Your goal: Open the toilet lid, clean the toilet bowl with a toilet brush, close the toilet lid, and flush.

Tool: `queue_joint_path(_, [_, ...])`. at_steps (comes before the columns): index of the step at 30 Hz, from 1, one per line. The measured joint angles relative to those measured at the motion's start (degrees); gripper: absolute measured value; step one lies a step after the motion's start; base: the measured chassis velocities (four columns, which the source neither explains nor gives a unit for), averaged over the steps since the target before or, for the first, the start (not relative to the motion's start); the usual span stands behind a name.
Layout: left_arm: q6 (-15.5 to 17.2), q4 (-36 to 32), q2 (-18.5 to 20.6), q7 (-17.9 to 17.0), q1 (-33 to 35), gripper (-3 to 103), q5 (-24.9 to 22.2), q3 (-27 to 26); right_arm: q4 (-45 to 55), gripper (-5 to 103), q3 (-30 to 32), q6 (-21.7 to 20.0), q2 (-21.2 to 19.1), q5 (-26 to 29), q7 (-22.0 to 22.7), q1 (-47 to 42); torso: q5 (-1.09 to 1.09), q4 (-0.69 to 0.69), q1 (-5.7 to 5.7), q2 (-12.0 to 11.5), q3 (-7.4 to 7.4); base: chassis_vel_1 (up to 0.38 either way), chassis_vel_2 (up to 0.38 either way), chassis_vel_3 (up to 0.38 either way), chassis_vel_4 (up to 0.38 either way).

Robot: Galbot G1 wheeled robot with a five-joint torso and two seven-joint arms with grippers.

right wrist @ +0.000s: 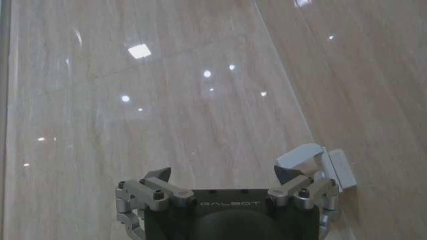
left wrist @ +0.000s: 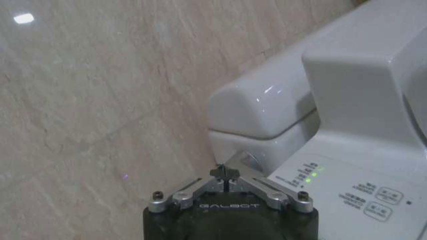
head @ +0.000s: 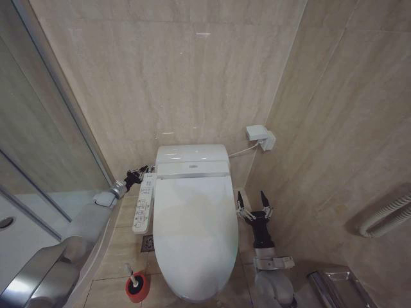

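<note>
Head view: the large glossy white plastic toilet lid [head: 194,234] lies closed over the white ceramic toilet bowl [head: 192,296], centre of frame. The white button-panel arm [head: 144,205] runs along the bowl's left side. The left gripper [head: 141,172] sits at the panel's upper end, beside the tank. The small dark-headed toilet brush [head: 133,280] stands in its round red holder cup [head: 135,289] at lower left. The right gripper [head: 253,204] hovers right of the lid, fingers spread, holding nothing.

Left wrist view: the left gripper [left wrist: 225,173] has its fingertips pressed together, empty, just beside the tank's lower corner, above the button panel.

Right wrist view: the right gripper [right wrist: 222,174] is wide open, empty, facing the beige tiled wall [right wrist: 167,90].
</note>
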Motion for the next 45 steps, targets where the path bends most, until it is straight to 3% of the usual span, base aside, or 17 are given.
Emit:
queue_joint_path(23, [-0.1,-3.2,0.7,0.0,1.2,0,-2.0,-0.6,-0.8,100,0.9,1.4,0.3,5.9,-5.5,0.2,0.02,0.04,-0.01,0.0,0.00,0.000,0.000,0.000,0.000])
queue_joint_path(35, [0.0,-3.4,1.1,0.1,1.6,0,-1.7,-0.6,-1.1,100,0.6,1.5,0.1,6.2,-5.7,0.6,0.03,0.07,0.03,0.0,0.01,-0.084,0.083,0.085,-0.094])
queue_joint_path(45, [-0.4,-3.2,1.2,2.4,1.8,0,-1.1,-0.5,-1.4,100,0.4,1.5,0.4,6.2,-5.6,0.7,0.03,0.05,-0.02,0.0,-0.01,-0.006,-0.009,0.001,-0.001])
